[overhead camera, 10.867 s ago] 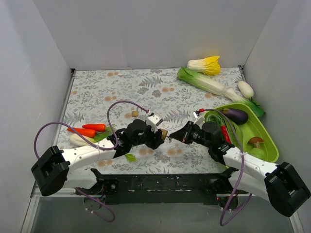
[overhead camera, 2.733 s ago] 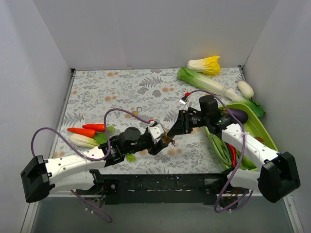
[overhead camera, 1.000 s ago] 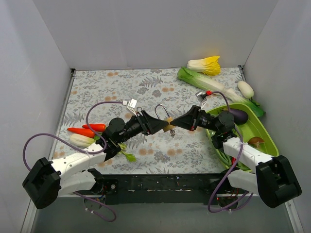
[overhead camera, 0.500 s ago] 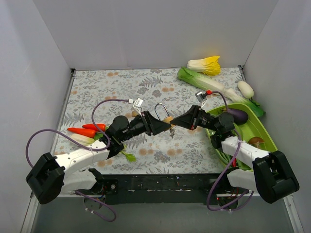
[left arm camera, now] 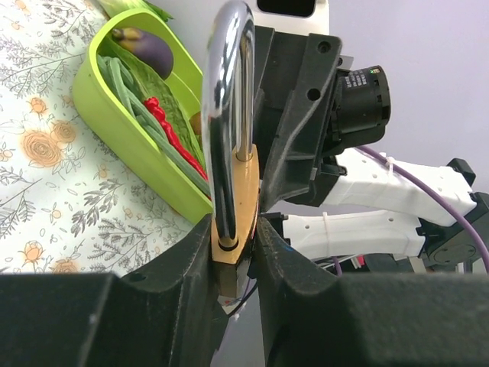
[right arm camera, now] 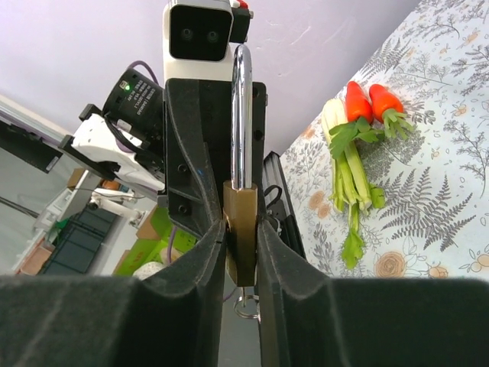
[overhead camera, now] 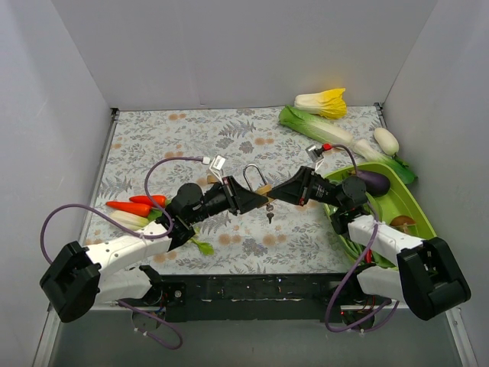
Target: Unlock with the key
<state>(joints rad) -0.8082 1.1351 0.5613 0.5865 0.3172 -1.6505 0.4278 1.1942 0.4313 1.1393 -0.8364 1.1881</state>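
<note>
From above, the left fingers point(overhead camera: 243, 200) and right fingers point(overhead camera: 283, 191) meet tip to tip over the flower-printed tabletop point(overhead camera: 229, 141). Both are closed on one padlock point(overhead camera: 262, 189), which is held clear of the surface. The key point(overhead camera: 269, 215) dangles just beneath it, a thin bright sliver that neither arm holds. That is probably the main risk: turning the key means one arm must let go, leaving a smooth block in a single pinch.

In the left wrist view, the left fingers point(left arm camera: 176, 275) clamp the narrow brass body of the padlock point(left arm camera: 233, 202). Its polished, rounded steel hoop rises straight up. Brass faces this slick could let the body swivel or slide down between the matte black pads. The key is not clearly visible here.

In the right wrist view, the right fingers point(right arm camera: 183, 267) lie against both flat sides of the padlock point(right arm camera: 241, 218), with no gap I can see. The key point(right arm camera: 245, 306) hangs at the underside on its small wire ring. Loose and light as it is, a jolt might swing it or shake it out.
</note>
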